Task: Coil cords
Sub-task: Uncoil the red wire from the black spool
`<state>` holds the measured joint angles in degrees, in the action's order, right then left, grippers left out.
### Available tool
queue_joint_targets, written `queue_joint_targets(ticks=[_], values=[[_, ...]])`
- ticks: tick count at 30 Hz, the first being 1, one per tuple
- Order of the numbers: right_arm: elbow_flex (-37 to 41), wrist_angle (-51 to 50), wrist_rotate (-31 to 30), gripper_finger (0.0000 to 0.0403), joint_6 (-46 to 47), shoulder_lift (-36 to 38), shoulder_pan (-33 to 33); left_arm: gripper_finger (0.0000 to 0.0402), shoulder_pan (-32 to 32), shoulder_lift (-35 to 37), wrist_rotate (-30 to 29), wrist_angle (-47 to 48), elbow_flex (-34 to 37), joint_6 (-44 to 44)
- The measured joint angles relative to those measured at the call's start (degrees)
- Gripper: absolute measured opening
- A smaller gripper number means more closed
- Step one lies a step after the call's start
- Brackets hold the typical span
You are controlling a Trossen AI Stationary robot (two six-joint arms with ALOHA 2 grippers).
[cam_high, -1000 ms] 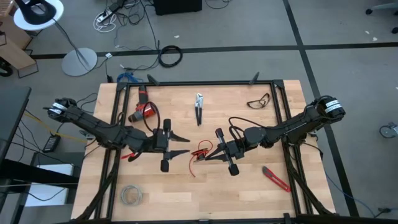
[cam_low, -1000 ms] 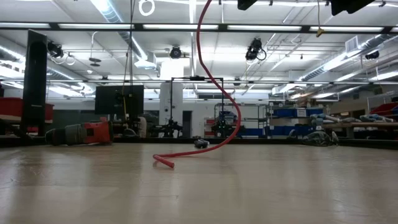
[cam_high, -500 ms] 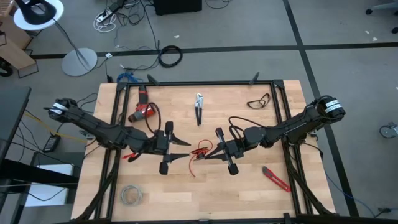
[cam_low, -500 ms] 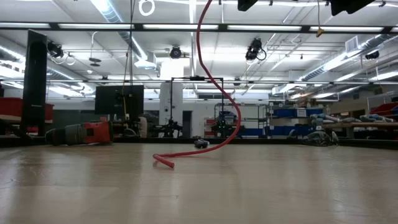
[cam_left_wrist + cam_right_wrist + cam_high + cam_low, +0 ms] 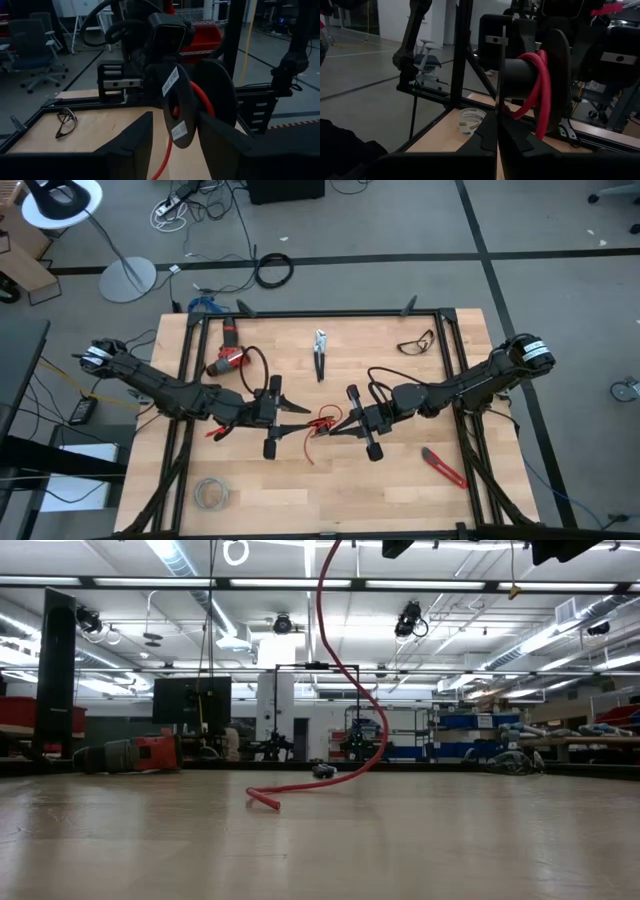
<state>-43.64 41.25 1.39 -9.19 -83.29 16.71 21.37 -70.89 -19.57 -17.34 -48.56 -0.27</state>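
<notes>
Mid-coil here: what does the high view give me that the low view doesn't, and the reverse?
High view only: left pincer and right pincer facing each other mid-table, plus grey wire coil. Low view only: the red cord rises out of frame, its free end resting on the table. Both: red cord, drill, pliers and safety glasses.

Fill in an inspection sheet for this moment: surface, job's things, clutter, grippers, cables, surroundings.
Surface: wooden table, black frame.
Job's things: red wire mid-table between the grippers, partly looped, one end trailing on the wood.
Clutter: red drill, pliers, safety glasses, red utility knife, grey wire bundle.
Grippers: left gripper open beside the wire; right gripper shut on the rim of the red wire's spool.
Cables: black cable coil on floor.
Surroundings: lamp stand, workshop floor.
</notes>
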Motion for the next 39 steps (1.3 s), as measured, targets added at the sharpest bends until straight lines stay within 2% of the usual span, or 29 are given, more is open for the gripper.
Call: queue_joint_targets(ticks=[13,39], values=[[0.00,0.00,-0.09,0.0000,0.02,0.00,-0.02,0.0100,0.02,0.02,-1.36,0.09,0.00,0.33],[-0.02,-1.35,0.79,0.0000,-0.02,0.02,0.24,0.0098,-0.04,1.14,-2.23,-1.31,-0.09,1.55]])
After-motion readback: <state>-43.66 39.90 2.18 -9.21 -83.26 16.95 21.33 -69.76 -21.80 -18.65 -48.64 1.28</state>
